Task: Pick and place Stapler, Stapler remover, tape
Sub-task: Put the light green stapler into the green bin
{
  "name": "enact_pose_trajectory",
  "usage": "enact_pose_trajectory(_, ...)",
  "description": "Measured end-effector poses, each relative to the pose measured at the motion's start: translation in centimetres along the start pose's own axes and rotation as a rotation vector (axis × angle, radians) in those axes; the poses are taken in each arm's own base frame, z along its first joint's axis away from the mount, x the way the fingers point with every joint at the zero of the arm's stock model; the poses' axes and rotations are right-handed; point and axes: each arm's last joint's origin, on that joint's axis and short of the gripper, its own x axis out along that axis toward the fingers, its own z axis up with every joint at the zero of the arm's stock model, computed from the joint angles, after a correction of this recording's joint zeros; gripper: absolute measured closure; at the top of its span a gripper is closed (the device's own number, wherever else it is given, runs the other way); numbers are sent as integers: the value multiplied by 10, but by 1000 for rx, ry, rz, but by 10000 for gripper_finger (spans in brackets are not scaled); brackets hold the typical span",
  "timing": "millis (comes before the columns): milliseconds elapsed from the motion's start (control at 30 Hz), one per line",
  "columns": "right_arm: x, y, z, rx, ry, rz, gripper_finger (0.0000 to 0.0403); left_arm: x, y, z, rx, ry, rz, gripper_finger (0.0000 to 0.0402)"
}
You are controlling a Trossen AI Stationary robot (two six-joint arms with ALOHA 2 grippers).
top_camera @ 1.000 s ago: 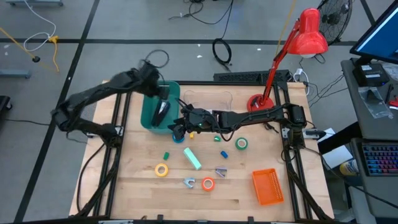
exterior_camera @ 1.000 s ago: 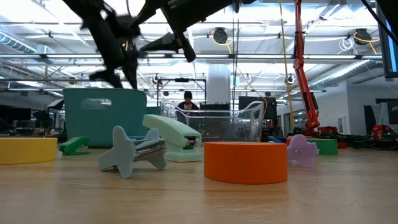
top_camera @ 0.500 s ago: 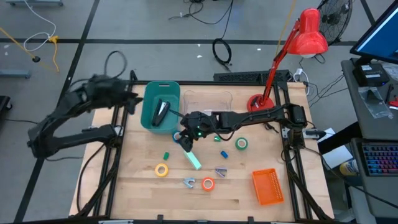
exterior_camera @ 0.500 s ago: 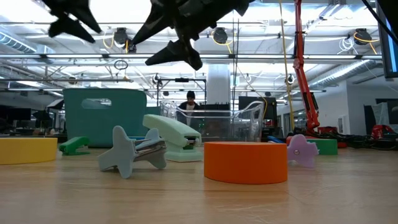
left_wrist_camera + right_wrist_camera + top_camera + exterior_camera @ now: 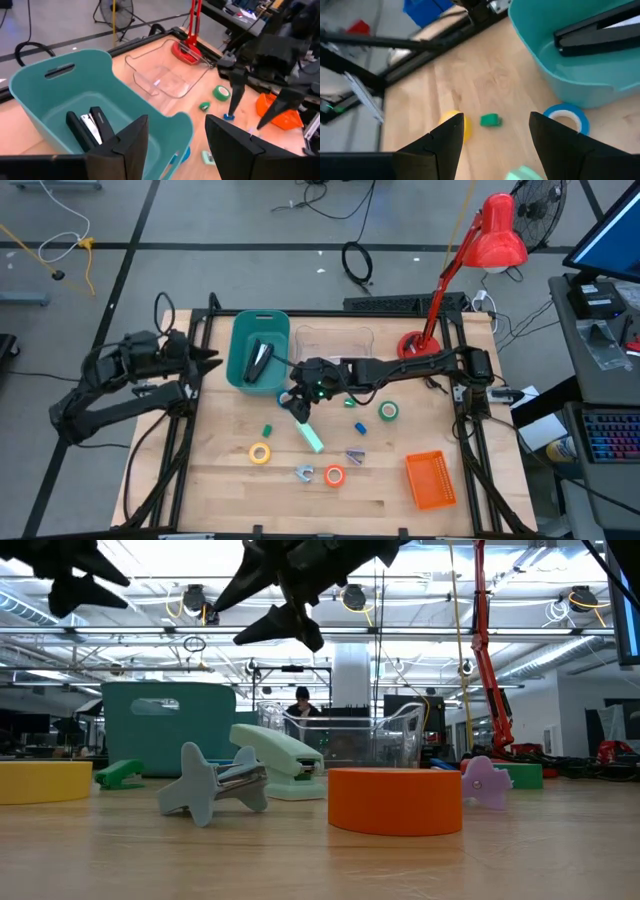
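The right gripper hangs with its jaws open and empty at the centre of the high view, just beside the teal bin. The mint stapler lies on the tabletop just below those jaws, and the blue tape sits beside the bin's wall. A black stapler lies in the bin. The yellow tape, orange tape and green tape are spread across the lower middle. The left gripper – jaws open, empty – has pulled back from over the bin to the left edge since a second ago.
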Motion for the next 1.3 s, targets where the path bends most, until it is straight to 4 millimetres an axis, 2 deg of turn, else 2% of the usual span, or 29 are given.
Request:
enact_pose_trajectory(200, 0, 25, -29, -188, 83, -120, 183, -1, 8, -21, -7, -21, -12, 202)
enact_pose_trajectory(300, -7, 42, -39, -248, 132, -212, 183, -1, 11, -28, -2, -42, 11, 202)
enact_pose_trajectory(400, -15, 56, -43, -250, 159, -232, 183, 2, 14, -34, 3, -42, 30, 202)
enact_pose_trajectory(467, -16, 60, -46, -180, 161, -232, 183, 4, 16, -36, 3, -33, 33, 202)
enact_pose_trajectory(600, -18, 63, -54, -67, 193, -257, 175, 6, 16, -37, 3, -30, 32, 202)
enact_pose_trajectory(733, -18, 62, -66, -30, 270, -307, 140, 6, 16, -37, 4, -31, 31, 202)
enact_pose_trajectory(900, -13, 64, -65, 9, 281, -235, 100, 5, 15, -36, 1, -37, 29, 202)
enact_pose_trajectory(1200, 13, 55, -73, 44, 284, -250, 98, 5, 14, -31, 9, -86, 8, 202)
enact_pose_trajectory(1300, 15, 50, -82, 43, 342, -296, 98, 5, 13, -31, 9, -82, -2, 202)
